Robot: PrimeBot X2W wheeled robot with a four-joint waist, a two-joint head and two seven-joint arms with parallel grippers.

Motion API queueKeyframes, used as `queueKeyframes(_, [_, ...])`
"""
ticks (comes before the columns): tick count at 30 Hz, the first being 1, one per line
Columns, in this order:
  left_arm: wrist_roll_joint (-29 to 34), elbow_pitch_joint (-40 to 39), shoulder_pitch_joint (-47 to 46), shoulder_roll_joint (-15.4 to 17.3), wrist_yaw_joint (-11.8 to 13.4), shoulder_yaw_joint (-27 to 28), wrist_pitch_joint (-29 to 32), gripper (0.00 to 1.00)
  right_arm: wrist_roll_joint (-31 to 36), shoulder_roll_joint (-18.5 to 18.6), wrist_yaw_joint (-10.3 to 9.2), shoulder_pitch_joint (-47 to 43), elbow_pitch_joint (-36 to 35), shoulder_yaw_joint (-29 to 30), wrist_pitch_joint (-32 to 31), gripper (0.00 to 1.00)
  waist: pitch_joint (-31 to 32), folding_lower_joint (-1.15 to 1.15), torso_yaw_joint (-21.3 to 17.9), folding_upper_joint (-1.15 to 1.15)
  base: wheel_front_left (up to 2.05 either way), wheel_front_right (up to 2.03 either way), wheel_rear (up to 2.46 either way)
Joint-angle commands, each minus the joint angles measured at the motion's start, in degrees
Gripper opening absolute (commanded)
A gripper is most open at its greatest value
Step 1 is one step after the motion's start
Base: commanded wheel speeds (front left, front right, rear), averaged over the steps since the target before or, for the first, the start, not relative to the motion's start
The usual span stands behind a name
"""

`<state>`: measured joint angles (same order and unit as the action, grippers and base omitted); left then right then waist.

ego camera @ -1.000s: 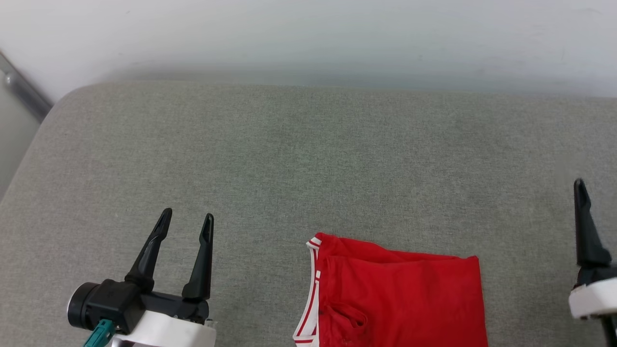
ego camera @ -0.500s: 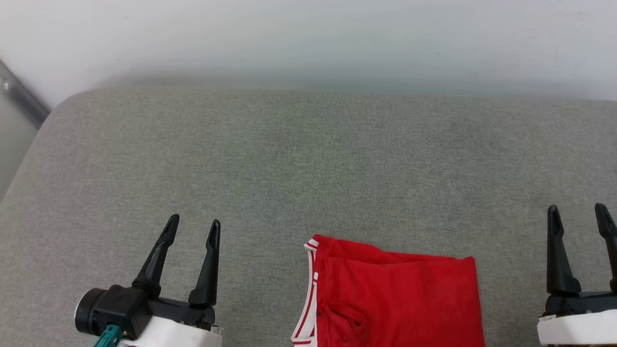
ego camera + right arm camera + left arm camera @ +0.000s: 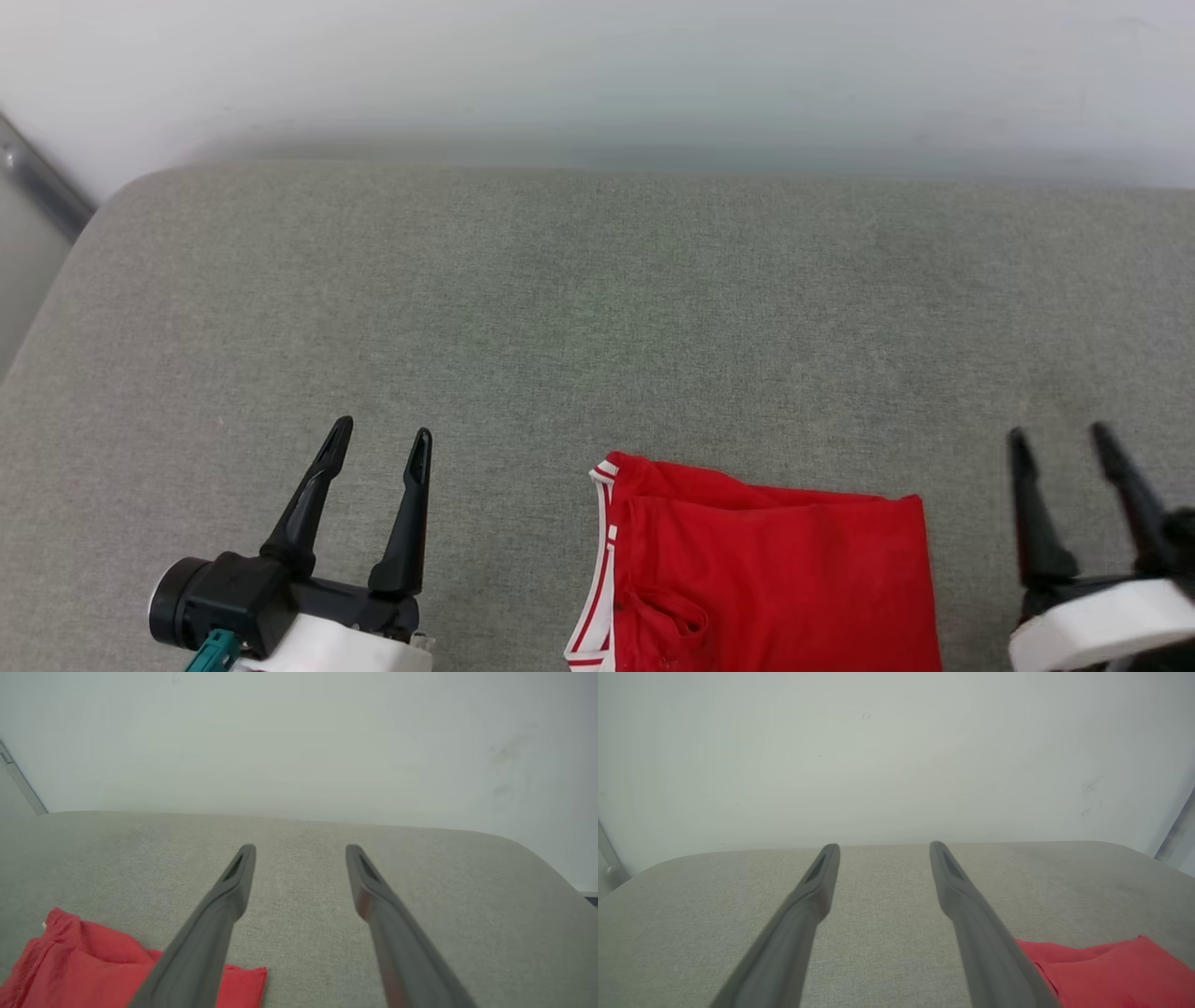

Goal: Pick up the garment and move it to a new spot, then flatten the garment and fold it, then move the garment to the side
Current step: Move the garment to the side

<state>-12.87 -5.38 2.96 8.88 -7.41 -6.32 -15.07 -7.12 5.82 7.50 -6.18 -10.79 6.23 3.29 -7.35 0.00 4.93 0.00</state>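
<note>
Looking down on the grey fabric cushion point(image 3: 597, 308), we note the garment point(image 3: 775, 579) lying folded flat at the near edge of the head view, plain red face up, with red-and-white striped trim along its left edge. Our left pincer point(image 3: 383, 431) hangs to the garment's left and our right pincer point(image 3: 1059, 435), slightly blurred, to its right; neither touches the cloth. Both pincers stand spread wide and hold nothing. In the wrist views the fingers point(image 3: 817, 882) point over bare cushion toward a pale wall point(image 3: 597, 75).
</note>
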Motion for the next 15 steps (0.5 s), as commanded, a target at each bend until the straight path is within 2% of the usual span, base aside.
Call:
queueKeyframes(1, [-0.3,0.3,0.1,0.3,-0.1,0.1,-0.1,1.00,-1.2,0.6,-0.02,-0.7,0.6,-1.0,-3.7,1.00,-0.3,0.00,-0.1,0.00,0.00,0.00,0.00])
queueKeyframes(8, [-0.8,0.3,-0.8,0.8,-0.1,-0.8,-0.1,1.00,-8.3,6.5,-0.02,-2.1,-1.3,-6.4,-27.4,1.00,-1.9,0.00,0.4,0.00,0.00,0.00,0.00])
queueKeyframes(14, [-0.5,0.9,-1.8,0.5,-0.1,-1.4,-0.1,1.00,-14.1,6.7,-0.02,-3.7,-2.6,-5.9,-44.9,1.00,-3.6,0.00,1.9,0.00,0.00,0.00,0.00])
queueKeyframes(15, [-0.6,1.2,-2.3,0.5,-0.1,-1.8,-0.1,1.00,-14.9,5.6,-0.02,-3.8,-2.2,-5.8,-50.5,1.00,-4.4,0.00,2.9,0.00,0.00,0.00,0.00])
